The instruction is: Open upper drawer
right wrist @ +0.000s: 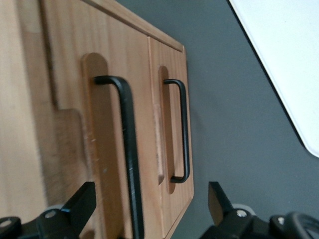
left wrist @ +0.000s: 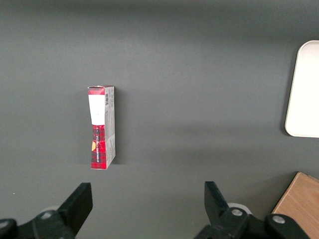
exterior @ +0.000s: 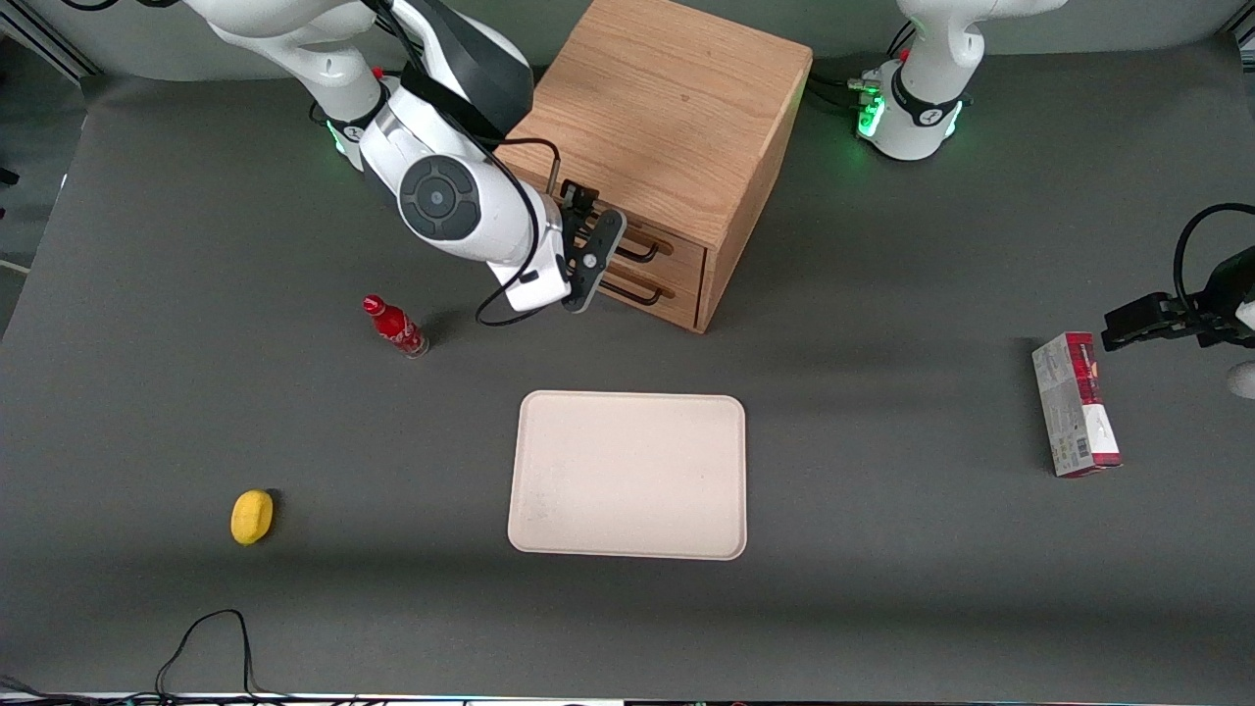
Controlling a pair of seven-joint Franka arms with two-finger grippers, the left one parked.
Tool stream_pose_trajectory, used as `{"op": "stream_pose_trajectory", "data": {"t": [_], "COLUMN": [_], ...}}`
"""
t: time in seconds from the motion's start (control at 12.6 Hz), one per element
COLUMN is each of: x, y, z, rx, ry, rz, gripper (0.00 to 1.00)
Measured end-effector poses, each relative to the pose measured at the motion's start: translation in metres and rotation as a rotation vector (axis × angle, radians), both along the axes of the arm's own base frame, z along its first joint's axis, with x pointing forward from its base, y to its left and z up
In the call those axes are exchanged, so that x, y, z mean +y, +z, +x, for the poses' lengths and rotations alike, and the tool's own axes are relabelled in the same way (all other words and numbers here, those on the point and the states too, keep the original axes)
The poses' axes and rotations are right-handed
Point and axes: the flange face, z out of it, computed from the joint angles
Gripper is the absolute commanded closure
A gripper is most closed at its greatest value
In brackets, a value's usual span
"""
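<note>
The wooden cabinet [exterior: 667, 108] stands at the back of the table with two drawers facing the front camera. The upper drawer [exterior: 686, 257] looks shut, and its black bar handle [exterior: 642, 250] shows in the right wrist view [right wrist: 127, 149]. The bottom drawer's matching handle [exterior: 637, 291] also shows in that view [right wrist: 184, 129]. My right gripper [exterior: 593, 260] is directly in front of the drawers, close to the handles. It is open and holds nothing. In the right wrist view the gripper [right wrist: 148, 209] has its fingers [right wrist: 79, 204] spread wide, with the upper handle's bar between them.
A red bottle [exterior: 395, 327] lies on the table near the working arm. A cream tray [exterior: 627, 475] sits nearer the front camera than the cabinet. A yellow lemon [exterior: 252, 516] lies toward the working arm's end, and a red and grey box [exterior: 1076, 403] toward the parked arm's end.
</note>
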Motion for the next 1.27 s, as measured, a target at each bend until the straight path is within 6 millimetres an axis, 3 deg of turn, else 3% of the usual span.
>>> {"op": "stream_pose_trajectory", "data": {"t": [0.48, 0.88, 1.27], "x": [0.009, 0.011, -0.007], "y": [-0.032, -0.034, -0.031], "z": [0.002, 0.004, 0.042], "rx": [-0.014, -0.071, -0.184], "ry": [0.022, 0.058, 0.064], "rz": [-0.013, -0.043, -0.080], "gripper": [0.00, 0.00, 0.00]}}
